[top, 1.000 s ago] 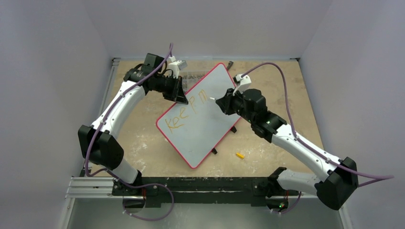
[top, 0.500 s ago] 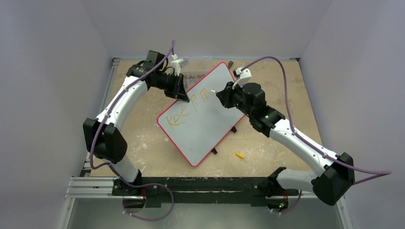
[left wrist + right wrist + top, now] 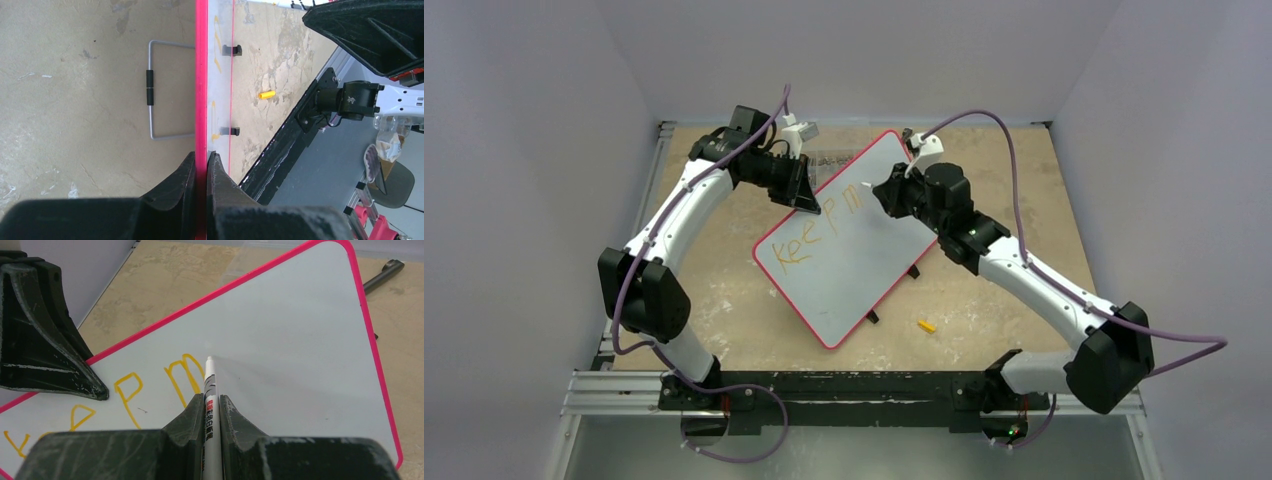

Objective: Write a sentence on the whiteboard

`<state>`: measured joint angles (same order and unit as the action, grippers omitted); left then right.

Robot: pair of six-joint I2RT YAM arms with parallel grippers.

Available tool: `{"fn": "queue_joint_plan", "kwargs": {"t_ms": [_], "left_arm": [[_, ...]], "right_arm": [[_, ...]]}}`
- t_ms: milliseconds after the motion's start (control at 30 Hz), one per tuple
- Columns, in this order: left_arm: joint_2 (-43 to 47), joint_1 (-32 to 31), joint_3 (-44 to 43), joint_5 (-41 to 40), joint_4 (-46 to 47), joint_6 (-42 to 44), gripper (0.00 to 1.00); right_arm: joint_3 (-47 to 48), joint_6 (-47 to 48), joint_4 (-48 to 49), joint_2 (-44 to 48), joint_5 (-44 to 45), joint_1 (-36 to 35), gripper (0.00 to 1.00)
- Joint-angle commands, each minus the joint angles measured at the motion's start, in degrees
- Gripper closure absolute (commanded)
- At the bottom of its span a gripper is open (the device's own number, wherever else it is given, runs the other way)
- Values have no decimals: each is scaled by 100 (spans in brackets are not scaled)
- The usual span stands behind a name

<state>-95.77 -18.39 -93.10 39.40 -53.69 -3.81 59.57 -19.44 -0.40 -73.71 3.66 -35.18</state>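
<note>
Here the whiteboard [image 3: 854, 250] lies diagonally across the middle of the bench [image 3: 724, 300], between the two arms. The left gripper [image 3: 201, 162] has its jaws pressed on the red frame along the board's far left edge, most likely to brace the board so that it does not slide under the strokes. The right gripper [image 3: 211, 402] has its jaws pinching a marker [image 3: 209, 385] by the barrel, tip pointing forward and down at the board. That leaves the tip free to reach the surface, and the wrist view looks straight along the pen. The tip stands just past the last stroke of the "m"; whether it touches the surface cannot be told. The sentence [image 3: 814, 230] so far reads "Keep m" in orange, running up the board toward its far corner, so most of it is judged still to be written. An orange cap [image 3: 926, 325] lies on the bench, near the board's near edge.

Compared with a second ago, the right gripper has shifted toward the far corner, the right elbow has drawn inward, and the "m" looks unchanged. The left arm's elbow has moved slightly; its grip is unchanged.
</note>
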Motion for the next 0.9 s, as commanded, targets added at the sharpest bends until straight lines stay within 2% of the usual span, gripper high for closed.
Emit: {"fn": "queue_joint_plan", "kwargs": {"t_ms": [0, 333, 567, 867], "left_arm": [[-87, -64, -77, -415, -149, 575, 100], [-52, -68, -68, -424, -150, 565, 100], [-30, -66, -68, -424, -139, 557, 100], [-15, -73, -66, -409, -138, 557, 100]], "right_arm": [[313, 102, 317, -90, -169, 40, 100], [111, 81, 366, -125, -351, 38, 100], [-368, 13, 372, 119, -467, 43, 100], [-528, 70, 203, 206, -140, 49, 100]]}}
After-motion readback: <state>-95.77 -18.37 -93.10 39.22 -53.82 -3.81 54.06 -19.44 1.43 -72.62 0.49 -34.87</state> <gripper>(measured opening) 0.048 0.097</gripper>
